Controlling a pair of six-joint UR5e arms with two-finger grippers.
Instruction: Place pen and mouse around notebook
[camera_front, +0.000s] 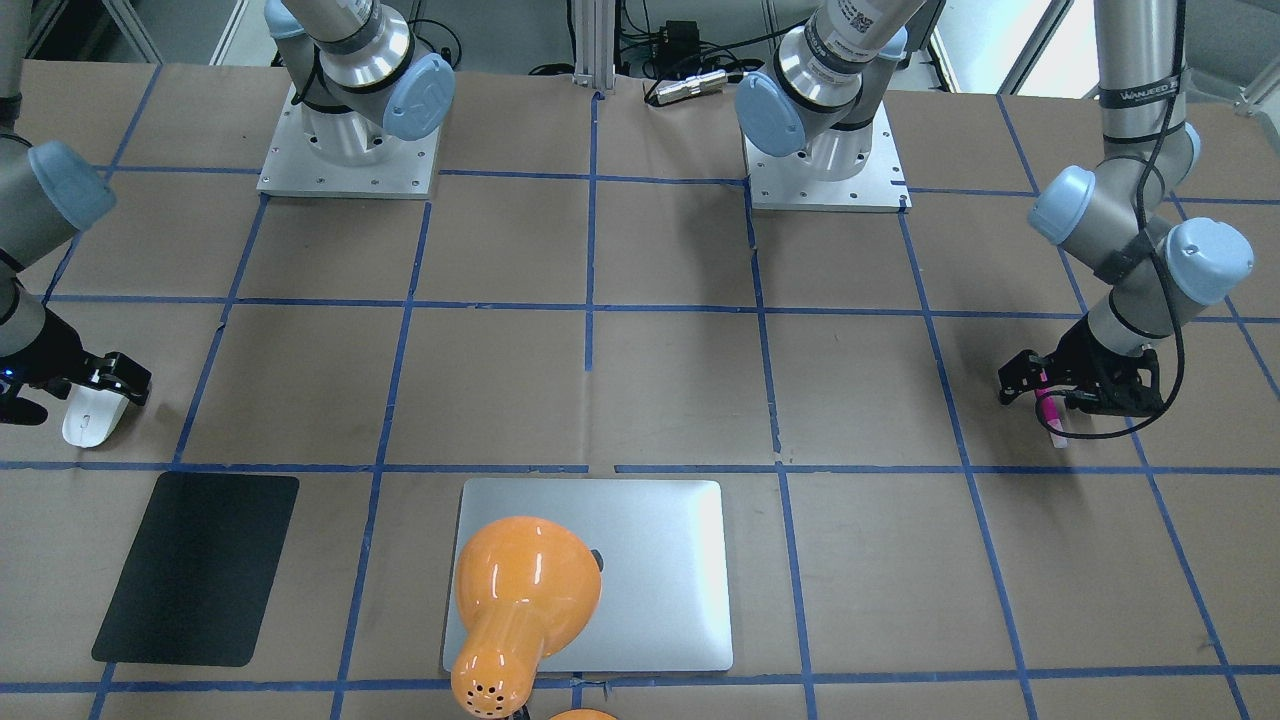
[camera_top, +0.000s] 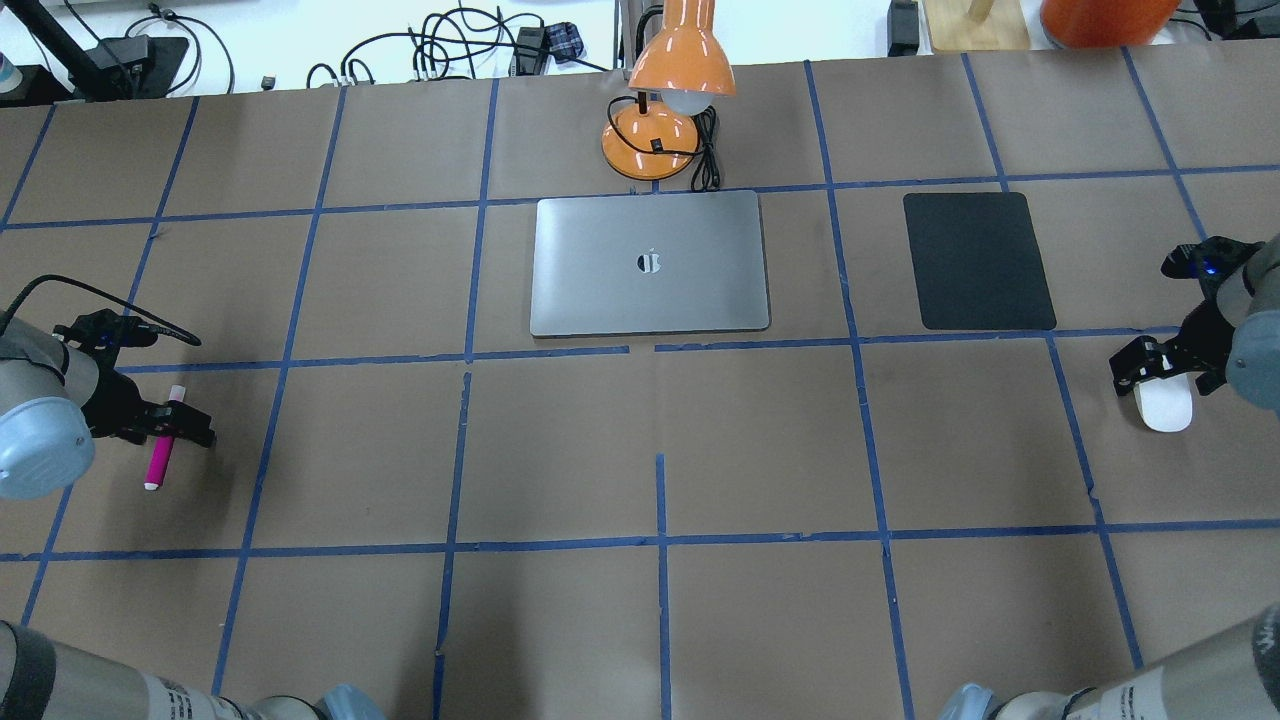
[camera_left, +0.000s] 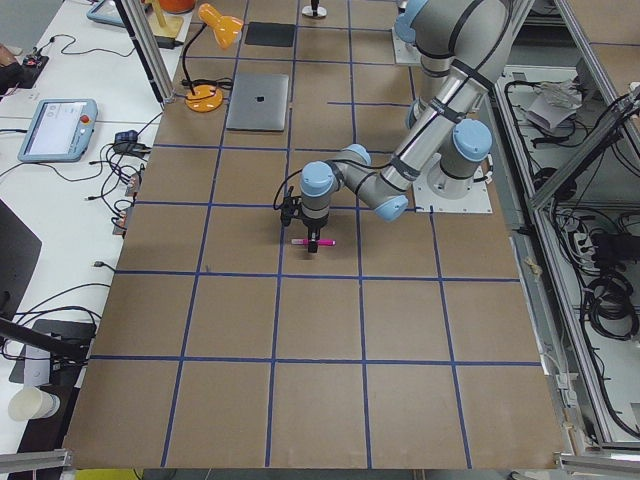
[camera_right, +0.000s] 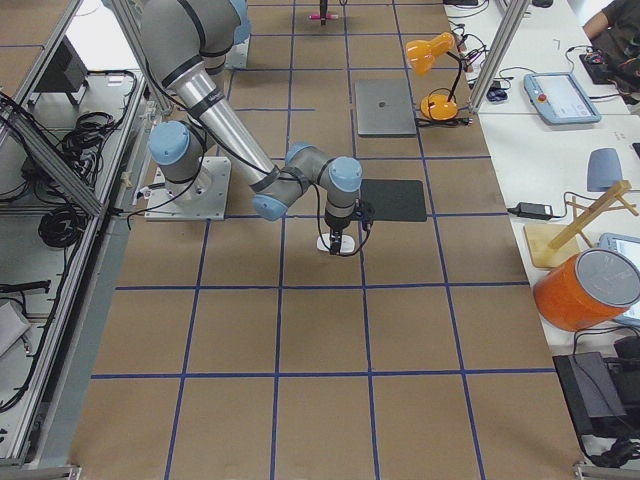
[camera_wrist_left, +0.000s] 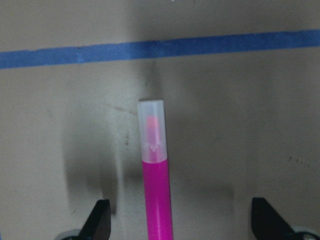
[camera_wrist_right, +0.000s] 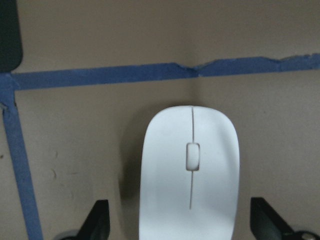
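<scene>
The magenta pen (camera_top: 160, 455) with its clear cap (camera_wrist_left: 151, 131) lies on the brown table at the far left. My left gripper (camera_top: 172, 425) is low over the pen's middle and open, one finger on each side, neither touching it. The white mouse (camera_top: 1165, 408) rests on the table at the far right. My right gripper (camera_top: 1165, 372) stands open around the mouse's rear, and in the right wrist view a gap shows between its fingers (camera_wrist_right: 100, 220) and the mouse (camera_wrist_right: 190, 175). The silver notebook (camera_top: 650, 300) lies closed at the table's far centre.
An orange desk lamp (camera_top: 665, 90) stands just beyond the notebook, its shade hanging over the notebook's far edge. A black mat (camera_top: 978, 260) lies to the notebook's right, close to the mouse. Blue tape lines grid the brown table (camera_top: 660, 440).
</scene>
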